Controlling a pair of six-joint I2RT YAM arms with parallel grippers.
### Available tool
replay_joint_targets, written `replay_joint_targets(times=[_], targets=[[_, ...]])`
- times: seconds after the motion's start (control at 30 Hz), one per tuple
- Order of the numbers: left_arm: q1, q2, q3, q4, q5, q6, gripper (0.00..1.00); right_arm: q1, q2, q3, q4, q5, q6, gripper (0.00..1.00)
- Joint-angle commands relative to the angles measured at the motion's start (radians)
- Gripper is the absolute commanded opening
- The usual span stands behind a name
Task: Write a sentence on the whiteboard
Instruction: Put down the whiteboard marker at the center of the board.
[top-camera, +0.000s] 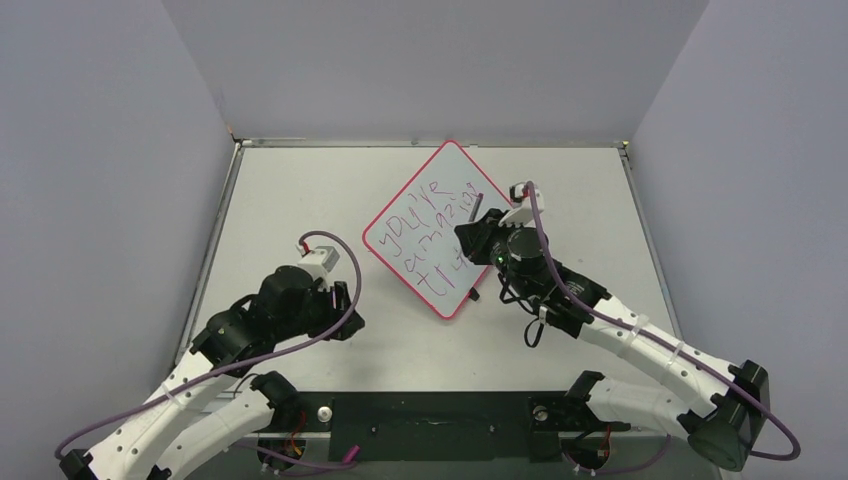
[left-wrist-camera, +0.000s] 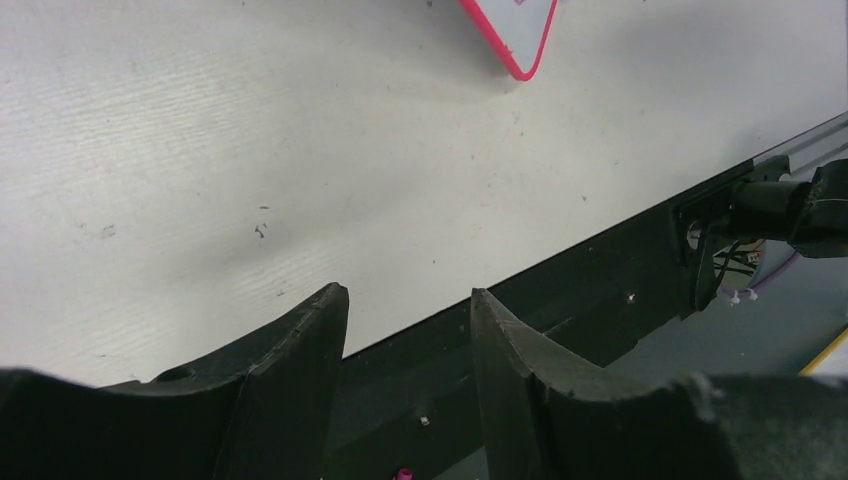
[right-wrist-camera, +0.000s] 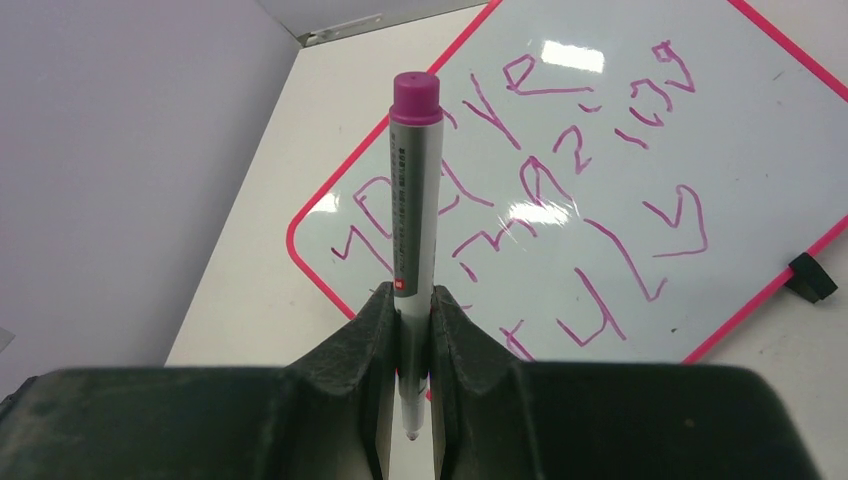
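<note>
1. The whiteboard (top-camera: 452, 165) is white with a thin red-pink rim and rounded corners; it lies flat on the table (top-camera: 290, 210), turned cornerwise like a diamond, toward the far middle
2. The sentence (top-camera: 432, 235) is a reddish-purple scrawl in three slanting lines on the board, rough and hard to read

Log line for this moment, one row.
left gripper: open, empty | right gripper: shut on marker pen | whiteboard: sentence in three purple lines

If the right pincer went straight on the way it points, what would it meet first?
Probably the wall, beyond the whiteboard; how far above the board the pincer and its marker hang is unclear.
</note>
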Motion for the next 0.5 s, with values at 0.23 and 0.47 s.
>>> replay_joint_targets(times=[0.23,0.47], targets=[[-0.396,0.160,0.060,-0.239,-0.149,-0.247,0.45,0.000,-0.135,-0.164,-0.043,0.087,0.065,0.00],[-0.832,0.335,0.079,-0.320,-0.334,-0.514,0.46,0.005,-0.221,-0.241,-0.053,0.098,0.101,0.00]])
